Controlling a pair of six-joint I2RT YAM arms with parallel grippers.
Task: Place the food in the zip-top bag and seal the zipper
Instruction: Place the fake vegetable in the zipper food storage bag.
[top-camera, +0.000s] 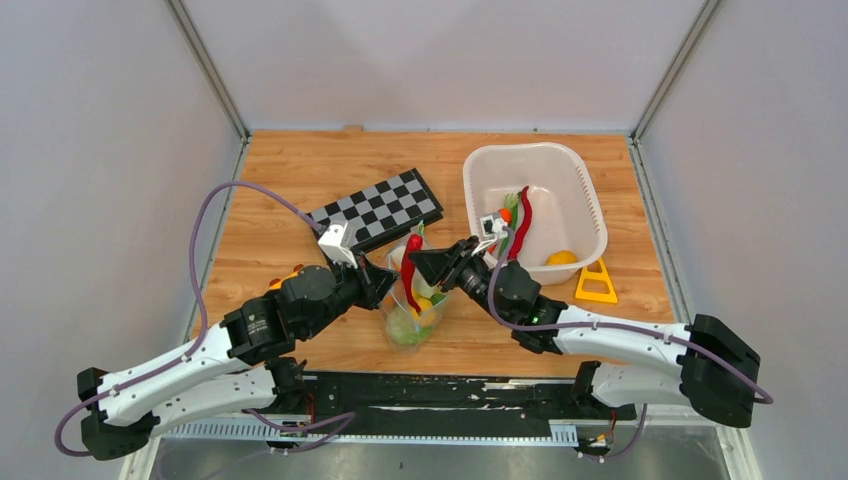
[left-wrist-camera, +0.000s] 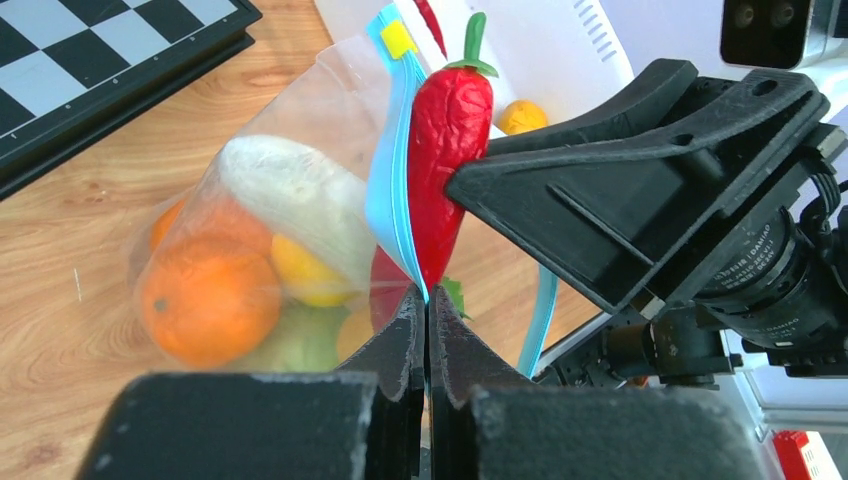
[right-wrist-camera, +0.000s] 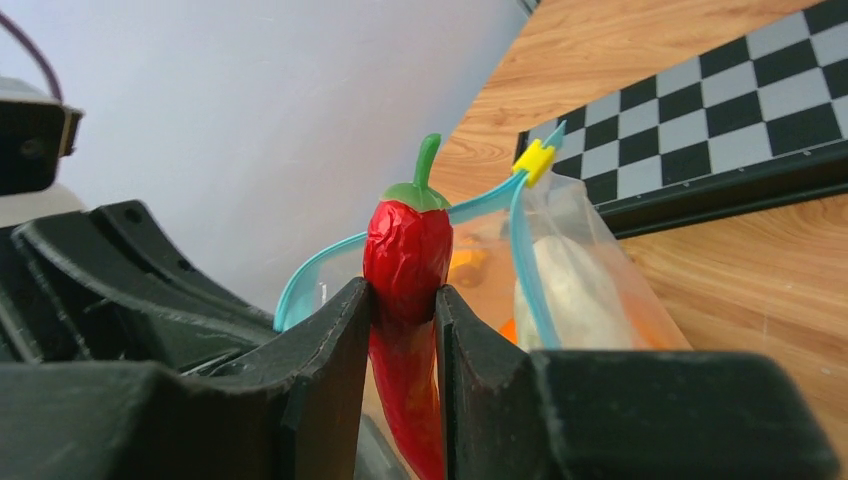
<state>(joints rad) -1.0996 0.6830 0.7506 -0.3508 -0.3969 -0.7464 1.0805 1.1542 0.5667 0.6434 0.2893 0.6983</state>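
Note:
The clear zip-top bag (top-camera: 408, 318) stands between my two grippers with its mouth open. In the left wrist view it (left-wrist-camera: 300, 120) holds an orange (left-wrist-camera: 205, 300), a white radish (left-wrist-camera: 290, 190) and yellow and green pieces. My left gripper (left-wrist-camera: 428, 300) is shut on the teal-blue zipper (left-wrist-camera: 385, 190) at the mouth edge. A yellow slider (left-wrist-camera: 397, 38) sits at the zipper's end. My right gripper (right-wrist-camera: 403, 300) grips a red pepper (right-wrist-camera: 405, 250) and holds it upright in the bag's mouth. The pepper also shows from above (top-camera: 411, 262).
A white basket (top-camera: 590, 205) at the back right holds another red pepper (top-camera: 524, 222), a green piece (top-camera: 512, 205) and a yellow fruit (top-camera: 561, 258). A folded chessboard (top-camera: 380, 208) lies behind the bag. A yellow triangle piece (top-camera: 596, 283) lies by the basket.

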